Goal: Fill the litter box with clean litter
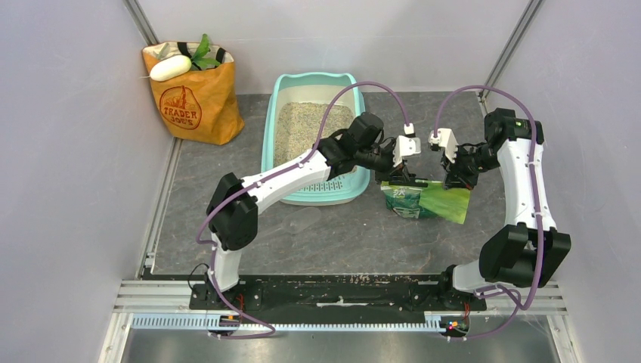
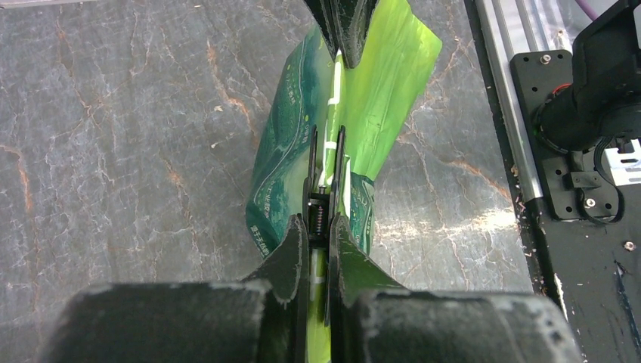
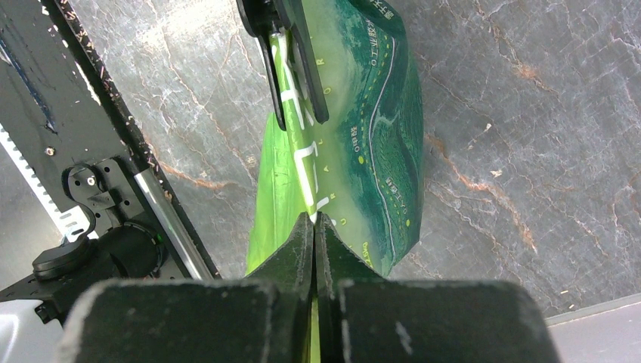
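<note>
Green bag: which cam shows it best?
Right wrist. The bag fills the middle of the frame, print sharp, with the right gripper and left gripper both shut on its top edge. Left wrist shows the same grip, the bag more creased. Top external shows it small, right of the litter box, grippers covering its top.

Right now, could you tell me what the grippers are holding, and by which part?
Both hold the green bag: the left gripper and right gripper each have jaws shut on its upper edge.

The left arm [image 1: 287, 178] crosses over the mint-teal rectangular plastic litter box [image 1: 268, 151]; lettering on the green printed plastic bag [image 1: 423, 200] is unreadably small from above.
</note>
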Controlling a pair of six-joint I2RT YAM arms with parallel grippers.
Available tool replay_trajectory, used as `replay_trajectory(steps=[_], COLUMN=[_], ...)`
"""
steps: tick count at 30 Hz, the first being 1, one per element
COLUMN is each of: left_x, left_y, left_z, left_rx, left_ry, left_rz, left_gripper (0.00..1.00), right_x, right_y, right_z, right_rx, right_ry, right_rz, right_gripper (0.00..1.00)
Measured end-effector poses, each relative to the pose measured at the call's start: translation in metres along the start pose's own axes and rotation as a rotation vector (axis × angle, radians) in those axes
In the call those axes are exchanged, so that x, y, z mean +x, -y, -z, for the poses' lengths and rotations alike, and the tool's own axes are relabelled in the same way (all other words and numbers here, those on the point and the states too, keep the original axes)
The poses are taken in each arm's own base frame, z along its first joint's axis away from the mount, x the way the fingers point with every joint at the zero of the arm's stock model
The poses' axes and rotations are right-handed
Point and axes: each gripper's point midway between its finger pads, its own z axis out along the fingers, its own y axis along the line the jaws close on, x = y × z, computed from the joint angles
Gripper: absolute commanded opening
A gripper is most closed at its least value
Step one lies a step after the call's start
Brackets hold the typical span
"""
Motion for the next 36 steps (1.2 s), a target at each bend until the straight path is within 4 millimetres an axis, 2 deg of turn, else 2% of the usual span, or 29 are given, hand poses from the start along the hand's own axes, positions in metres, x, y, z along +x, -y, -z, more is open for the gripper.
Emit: replay_trajectory(steps=[23, 36], left_x=[0.012, 0.02], left_y=[-0.002, -0.004], left_z=[0.004, 0.014], left_rx=[-0.006, -0.013], left_ry=[-0.008, -0.028], left_rz=[-0.061, -0.056], left_gripper=[0.02, 0.02], right_x=[-0.001, -0.002], right_y=[-0.001, -0.002], right_z=[-0.002, -0.002], right_rx=[-0.013, -0.018], right_ry=[0.007, 0.013], right_rz=[0.008, 0.017], right_gripper=[0.0, 0.0])
